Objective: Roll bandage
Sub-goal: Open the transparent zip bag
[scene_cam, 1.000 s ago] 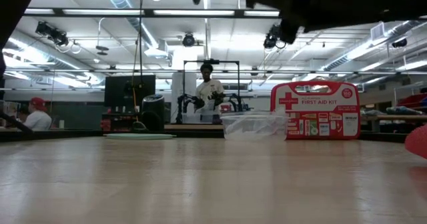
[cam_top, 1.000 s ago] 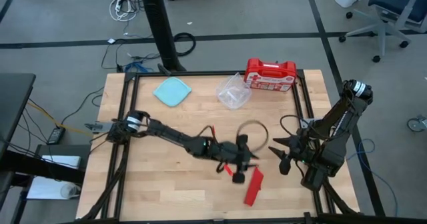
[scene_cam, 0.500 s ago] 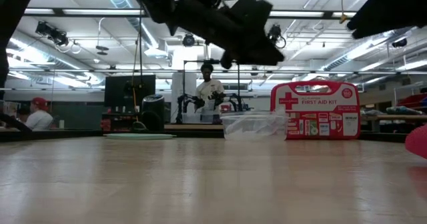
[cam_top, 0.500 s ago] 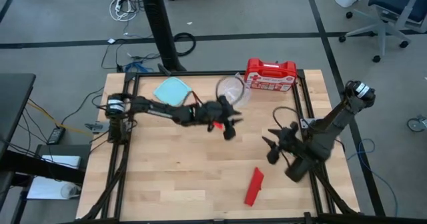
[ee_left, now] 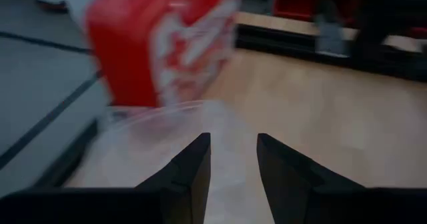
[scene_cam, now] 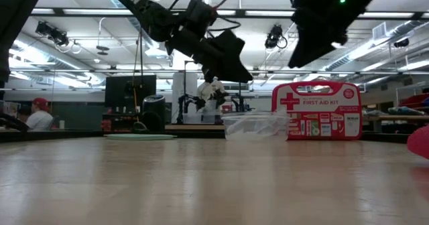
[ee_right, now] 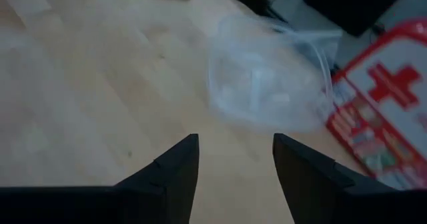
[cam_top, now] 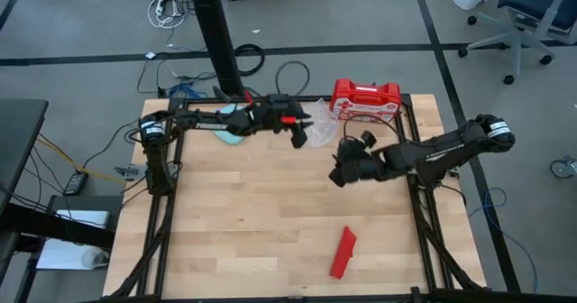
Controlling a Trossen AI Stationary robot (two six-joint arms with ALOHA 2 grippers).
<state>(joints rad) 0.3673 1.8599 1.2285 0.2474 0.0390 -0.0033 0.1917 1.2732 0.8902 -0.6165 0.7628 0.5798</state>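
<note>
**Both arms pull back from the bandage**

Since a second ago, the left arm has swung from mid-table up to the far edge, and the right arm has stretched in toward the middle. Now the left gripper point(cam_top: 299, 137) hangs with fingers spread and empty just beside the clear plastic container point(cam_top: 317, 128). Farther right, the right gripper point(cam_top: 341, 169) hovers, jaws apart, holding nothing. The bandage point(cam_top: 343, 252) lies alone near the table's front edge, well apart from both. It looks a light, limp fabric strip that would fold or slip; pinching one short end seems the best hold for starting a roll.
</note>
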